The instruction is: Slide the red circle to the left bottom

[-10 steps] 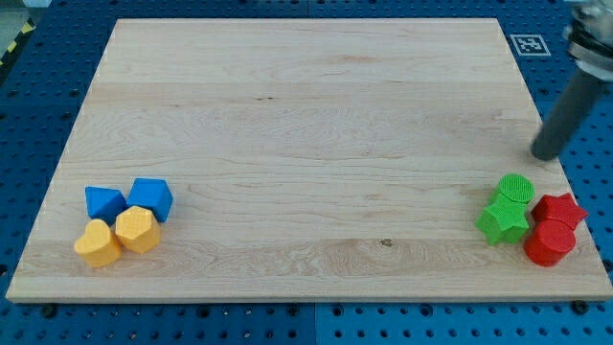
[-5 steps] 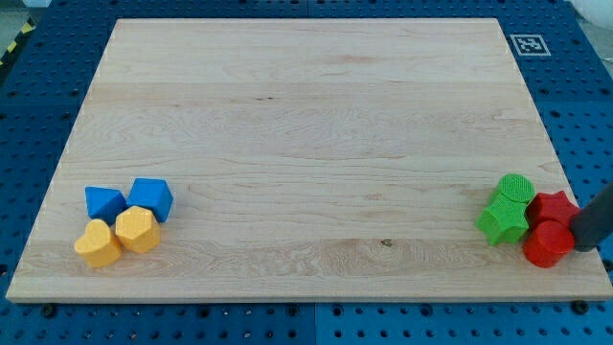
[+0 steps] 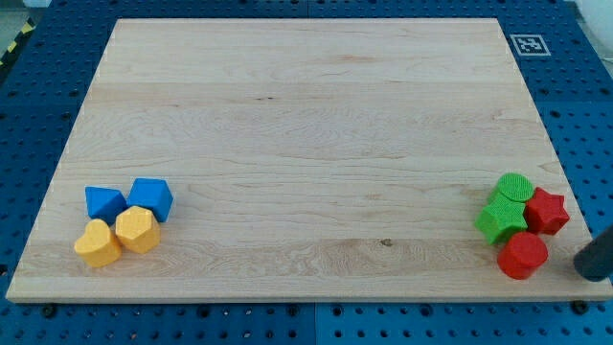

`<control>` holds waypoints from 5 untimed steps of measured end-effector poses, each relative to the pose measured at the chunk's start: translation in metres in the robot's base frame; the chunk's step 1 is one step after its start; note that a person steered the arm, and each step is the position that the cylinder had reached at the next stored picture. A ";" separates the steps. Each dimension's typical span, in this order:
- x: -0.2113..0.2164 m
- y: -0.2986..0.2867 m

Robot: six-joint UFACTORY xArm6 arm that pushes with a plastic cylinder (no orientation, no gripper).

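Observation:
The red circle (image 3: 522,256) lies near the board's bottom right corner, just below the green star (image 3: 501,220) and the red star (image 3: 547,211). The green circle (image 3: 515,186) sits above the green star. My rod shows at the view's right edge, and my tip (image 3: 586,274) is to the right of the red circle, just inside the board's edge, with a gap between them.
At the bottom left stand a blue triangle-like block (image 3: 103,202), a blue cube (image 3: 150,198), a yellow heart-like block (image 3: 97,243) and a yellow hexagon (image 3: 137,229). The wooden board (image 3: 306,134) has a marker tag (image 3: 528,44) at its top right.
My rod moved down the right edge from beside the green circle to below the stars. The red circle slid left and down; the red star shifted slightly left.

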State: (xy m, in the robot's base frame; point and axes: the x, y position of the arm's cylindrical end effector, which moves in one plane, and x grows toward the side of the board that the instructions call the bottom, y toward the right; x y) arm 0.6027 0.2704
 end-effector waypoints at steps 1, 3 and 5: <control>-0.001 -0.025; -0.016 -0.095; -0.029 -0.161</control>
